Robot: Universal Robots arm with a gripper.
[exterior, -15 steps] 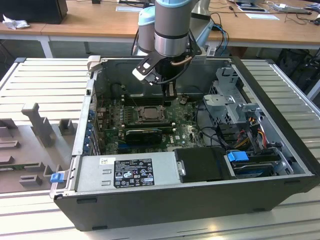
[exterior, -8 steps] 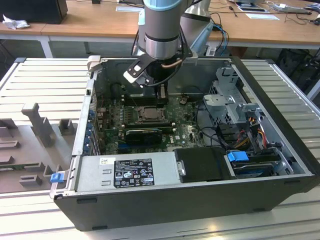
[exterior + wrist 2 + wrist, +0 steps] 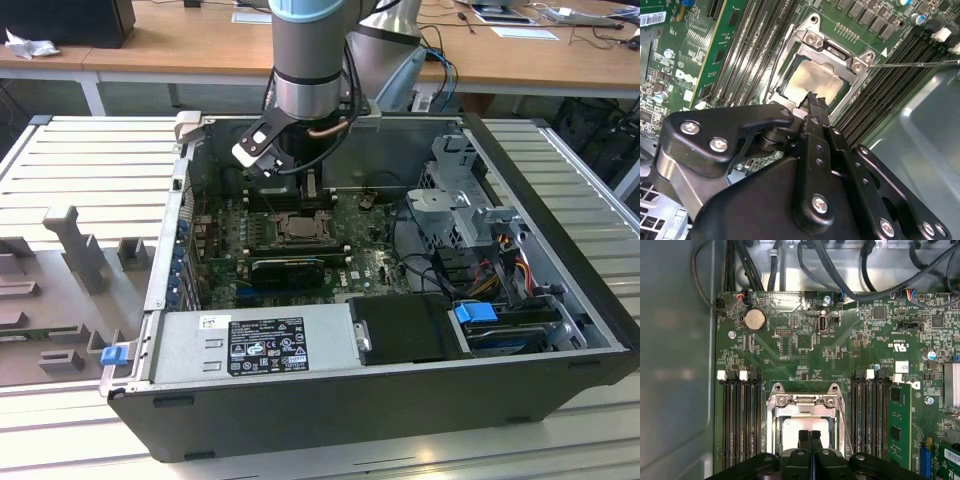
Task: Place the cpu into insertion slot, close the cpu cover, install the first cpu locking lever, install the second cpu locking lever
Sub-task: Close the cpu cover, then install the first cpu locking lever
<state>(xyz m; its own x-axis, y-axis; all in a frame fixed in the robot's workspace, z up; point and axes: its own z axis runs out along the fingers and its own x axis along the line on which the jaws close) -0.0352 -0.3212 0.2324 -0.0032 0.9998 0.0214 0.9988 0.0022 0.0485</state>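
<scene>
Reading the exterior view as a clock dial centred on the open computer case (image 3: 400,405), with 12 o'clock at its far side, you are seeing the arm (image 3: 308,60) hanging down into the case at about 11 o'clock, just above the insertion slot (image 3: 297,229), which is sitting near 10 o'clock on the green motherboard (image 3: 375,262). The grey power supply (image 3: 250,345) is lying at about 8 o'clock and the metal drive cage (image 3: 460,200) at about 1 o'clock, while the case itself is resting on the slatted desk (image 3: 90,160). In the first wrist view your hand (image 3: 810,434) is hovering clenched, its two black fingers (image 3: 803,439) pressing against each other and gripping nothing. The cpu (image 3: 790,432) is already lying in the slot, its pale metal face showing through the window of the cpu cover (image 3: 802,401), which is lying down flat over it. The fingertips are pointing at that face, though you cannot tell whether they are touching it. In the second wrist view a thin wire locking lever (image 3: 912,63) is reaching out from a corner of the socket across the black memory slots (image 3: 895,75).
</scene>
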